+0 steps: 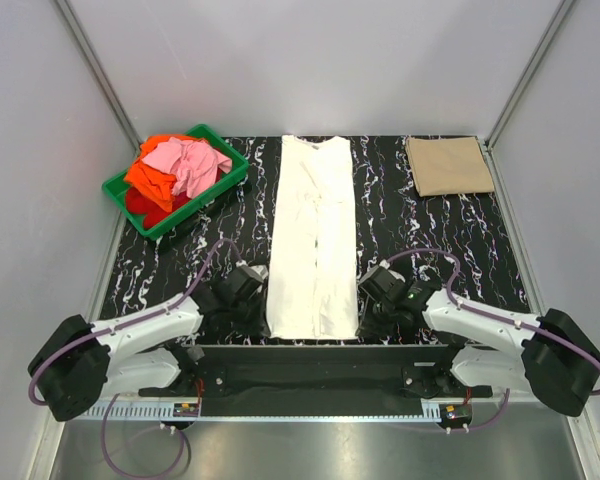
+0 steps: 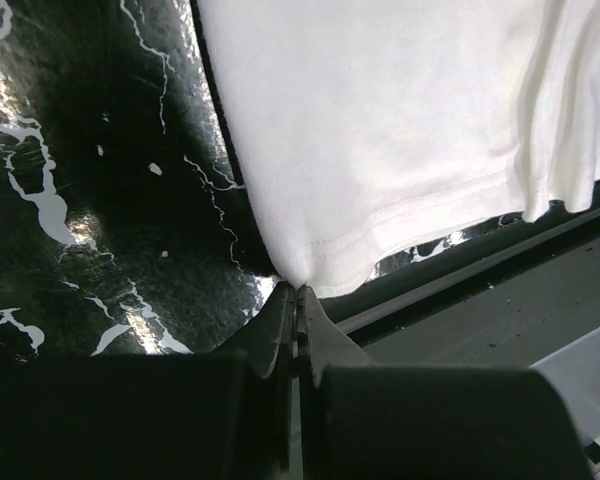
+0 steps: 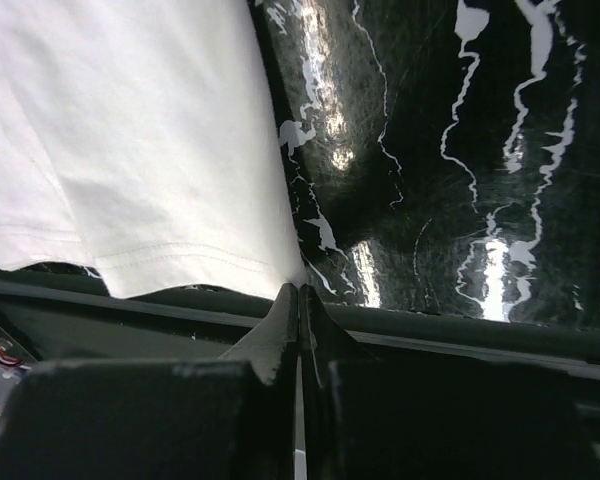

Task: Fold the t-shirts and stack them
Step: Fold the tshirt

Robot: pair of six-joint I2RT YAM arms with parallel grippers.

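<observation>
White t-shirt (image 1: 313, 240) lies long on tabletop (image 1: 460, 240); our left fingers (image 2: 278, 325), right fingers (image 3: 280, 320) pinch shut on bottom corners so we can fold.

Robot lab cell: blank grey wall panels (image 1: 310, 60), metal corner struts (image 1: 98, 75), marbled tabletop (image 1: 480, 250).

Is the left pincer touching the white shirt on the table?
Touching. The left wrist view shows the left pincer shut, its tips meeting right on the bottom corner of the white shirt, with no gap between them.
</observation>
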